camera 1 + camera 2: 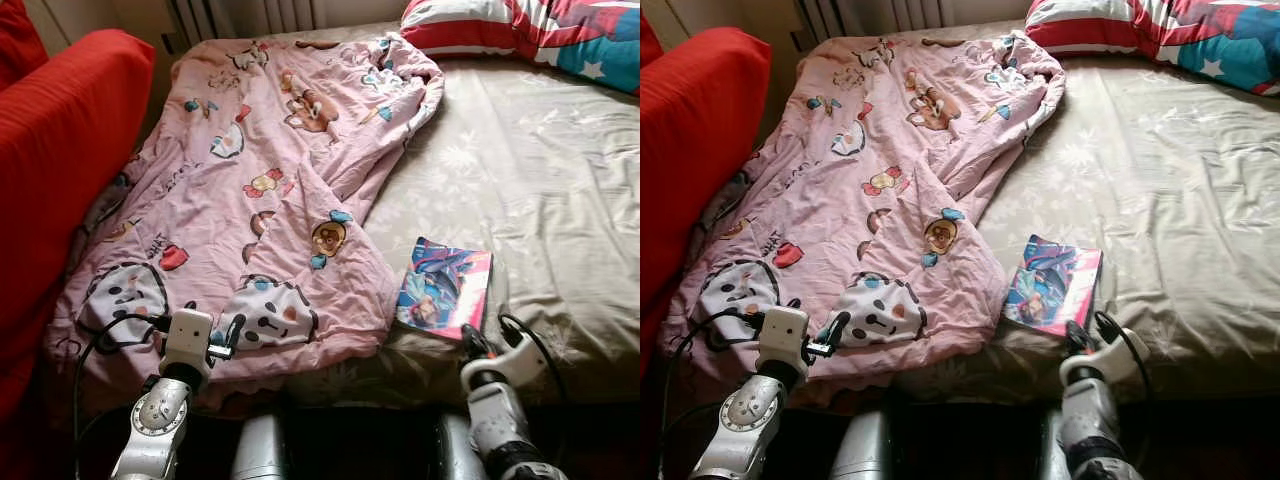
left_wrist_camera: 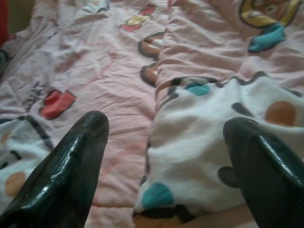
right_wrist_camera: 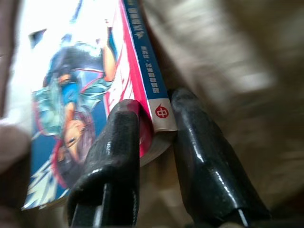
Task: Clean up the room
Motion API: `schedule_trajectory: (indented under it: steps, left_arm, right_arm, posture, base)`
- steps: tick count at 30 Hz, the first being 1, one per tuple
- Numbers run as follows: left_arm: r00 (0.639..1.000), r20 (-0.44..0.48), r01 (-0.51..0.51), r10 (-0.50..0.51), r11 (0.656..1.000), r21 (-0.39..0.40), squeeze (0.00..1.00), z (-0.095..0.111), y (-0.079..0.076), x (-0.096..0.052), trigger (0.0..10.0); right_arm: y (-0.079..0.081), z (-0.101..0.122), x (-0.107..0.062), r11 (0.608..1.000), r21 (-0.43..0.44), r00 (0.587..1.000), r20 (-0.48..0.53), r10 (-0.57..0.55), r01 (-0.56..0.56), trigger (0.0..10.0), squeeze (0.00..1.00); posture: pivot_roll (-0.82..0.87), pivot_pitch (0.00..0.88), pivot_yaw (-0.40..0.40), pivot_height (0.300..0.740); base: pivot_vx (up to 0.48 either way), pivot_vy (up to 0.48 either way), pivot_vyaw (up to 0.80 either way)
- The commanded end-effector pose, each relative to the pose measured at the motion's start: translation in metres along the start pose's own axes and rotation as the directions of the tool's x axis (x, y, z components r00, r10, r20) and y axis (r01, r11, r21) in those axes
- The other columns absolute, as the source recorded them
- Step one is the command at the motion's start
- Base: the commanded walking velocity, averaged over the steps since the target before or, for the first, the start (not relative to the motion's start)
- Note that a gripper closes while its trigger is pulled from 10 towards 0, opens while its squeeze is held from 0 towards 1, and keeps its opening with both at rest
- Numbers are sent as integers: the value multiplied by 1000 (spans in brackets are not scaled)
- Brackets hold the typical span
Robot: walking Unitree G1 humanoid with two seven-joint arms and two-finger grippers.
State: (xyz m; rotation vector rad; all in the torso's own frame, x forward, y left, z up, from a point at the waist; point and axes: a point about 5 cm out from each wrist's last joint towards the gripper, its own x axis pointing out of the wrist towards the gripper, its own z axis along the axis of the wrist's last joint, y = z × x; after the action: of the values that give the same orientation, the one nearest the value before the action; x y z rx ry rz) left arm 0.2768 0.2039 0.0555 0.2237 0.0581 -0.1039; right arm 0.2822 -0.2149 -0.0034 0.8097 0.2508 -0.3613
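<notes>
Overall, the bed [image 1: 560,200] was covered with a wrinkled tan sheet carrying a pale flower pattern. A pink blanket [image 1: 270,190] printed with cartoon animals lay crumpled over the robot's left half of the bed, running from the near edge up toward the head. A red cushion [image 1: 60,150] stood just beside the blanket on the far left. A striped and starred pillow [image 1: 530,30] lay at the head of the bed on the right. A book [image 1: 445,288] with a colourful illustrated cover and a pink spine edge rested flat on the sheet near the front edge, just beside the blanket's right border.

The left gripper [image 1: 215,335] was held low at the near edge of the blanket, its fingers [image 2: 71,166] spread wide apart over a white spotted patch of the print, gripping nothing. The right gripper [image 3: 159,137] was at the book's near corner, arm reaching up from below the bed edge. In the right wrist view, its two fingers [image 3: 114,156] were closed against either side of that corner, pinching the book by its spine end.
</notes>
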Motion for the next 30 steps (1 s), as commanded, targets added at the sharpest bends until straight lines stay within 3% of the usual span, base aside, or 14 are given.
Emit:
schedule_trajectory:
  steps: [1, 2, 3, 7, 9, 10, 23, 27, 30]
  left_arm:
    - [1000, -26, 1, 0, 1000, 22, 0, -7, 3, -5, 10000]
    - [1000, -26, 1, 0, 1000, 22, 0, -7, 3, -5, 10000]
    - [1000, -26, 1, -1, 1000, 22, 0, -7, 2, -5, 10000]
    - [1000, -25, 0, 0, 1000, 25, 0, -7, 2, -4, 10000]
    - [1000, -26, 0, 1, 1000, 26, 0, -7, 3, -4, 10000]
    - [1000, -26, -1, 2, 1000, 27, 0, -7, 3, -4, 10000]
    - [999, -28, -15, 17, 999, 37, 0, -7, 5, -2, 10000]
    - [999, -29, -22, 24, 999, 38, 0, -7, 6, 1, 10000]
    - [999, -33, -36, 37, 999, 27, 0, -8, 5, 3, 10000]
  right_arm:
    - [-7, -4, -3, 999, 8, 999, -8, -49, 49, 10000, 106]
    - [-7, -4, -3, 999, 8, 999, -8, -49, 49, 10000, 106]
    - [-7, -4, -3, 999, 7, 999, -8, -49, 49, 10000, 0]
    - [-6, -3, -2, 999, 6, 999, -9, -38, 38, 10000, 0]
    - [-4, -3, -2, 1000, 8, 1000, -9, -23, 23, 9529, 0]
    - [-3, -3, -2, 1000, 3, 1000, -8, -19, 19, 0, 0]
    - [6, 3, 3, 999, -25, 1000, 22, 22, -21, 0, 0]
    - [9, 8, 4, 997, -73, 998, 36, 42, -39, 0, 0]
    - [21, 16, 7, 973, -212, 993, 61, 106, -91, 0, 0]
  posture:
    - [75, 120, 78, 566]
    - [75, 120, 78, 566]
    - [76, 121, 78, 566]
    - [79, 120, 75, 566]
    - [79, 119, 75, 566]
    - [78, 118, 74, 566]
    - [73, 94, 71, 566]
    - [71, 83, 65, 566]
    - [61, 71, 57, 566]
  base:
    - [0, 0, 0]
    - [0, 0, 0]
    - [0, 0, 0]
    - [0, 0, 0]
    - [0, 0, 0]
    - [0, 0, 0]
    - [0, 0, 0]
    - [0, 0, 0]
    - [0, 0, 0]
